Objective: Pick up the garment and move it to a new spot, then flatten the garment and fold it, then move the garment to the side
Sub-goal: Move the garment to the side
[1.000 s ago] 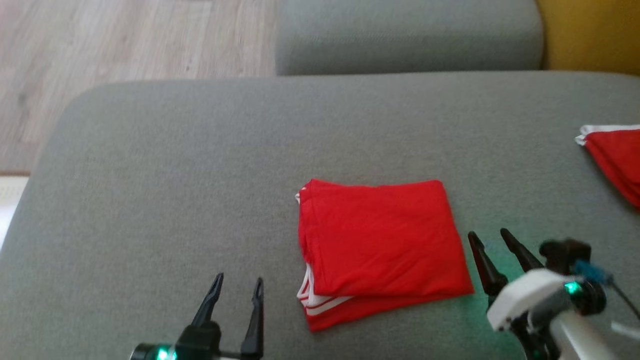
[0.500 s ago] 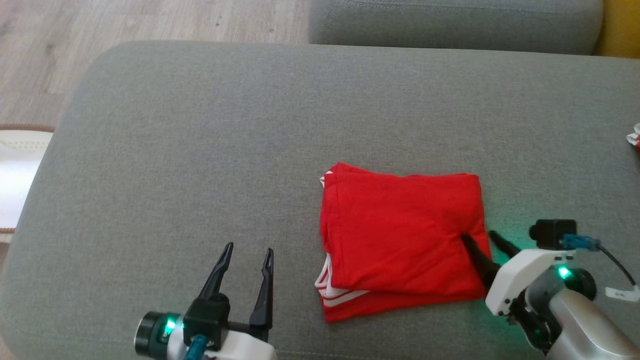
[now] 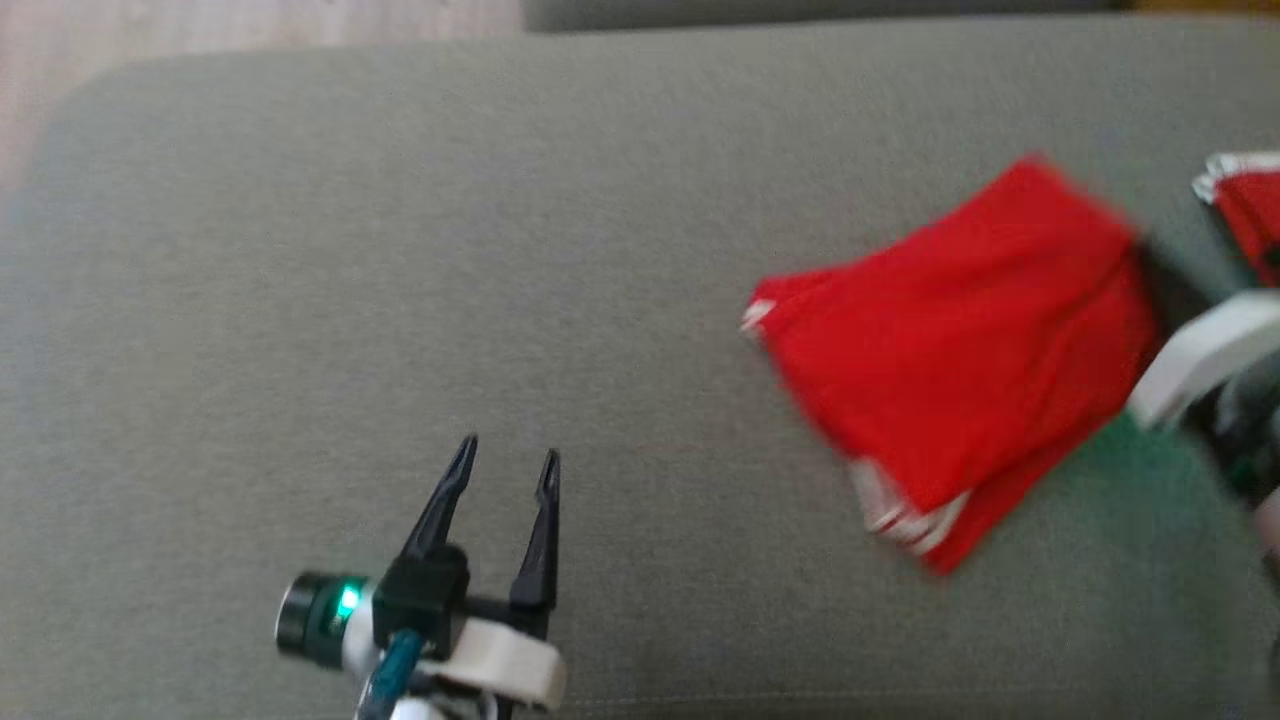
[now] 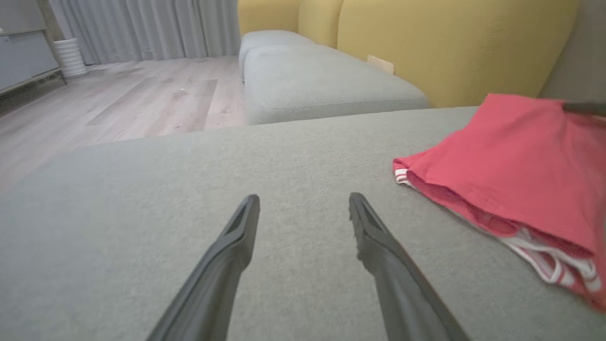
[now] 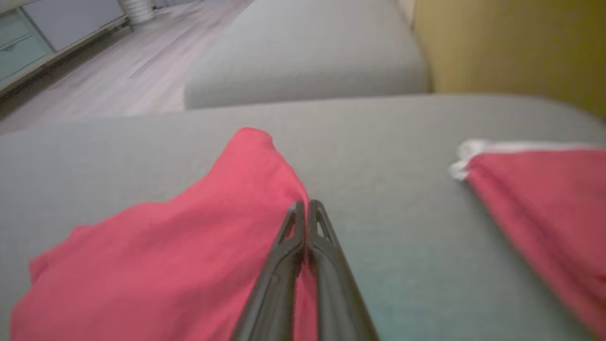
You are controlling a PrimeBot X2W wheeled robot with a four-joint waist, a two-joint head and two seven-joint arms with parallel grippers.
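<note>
The folded red garment lies near a second one — flat a moment ago, now skewed, its edge pinched tight by the right gripper (image 5: pixel 307 204); left gripper (image 3: pixel 508 465) spread, empty.

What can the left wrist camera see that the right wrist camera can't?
Left wrist view: the left gripper, jaws open above the grey sofa cushion, the grey curtains, and white stripes on the layered edge of the folded red garment.
Right wrist view: the right gripper, jaws shut on that garment's edge, and a second red garment with white trim off to the side.
Both: the folded red garment, the grey sofa cushion, the yellow backrest and the wooden floor.
</note>
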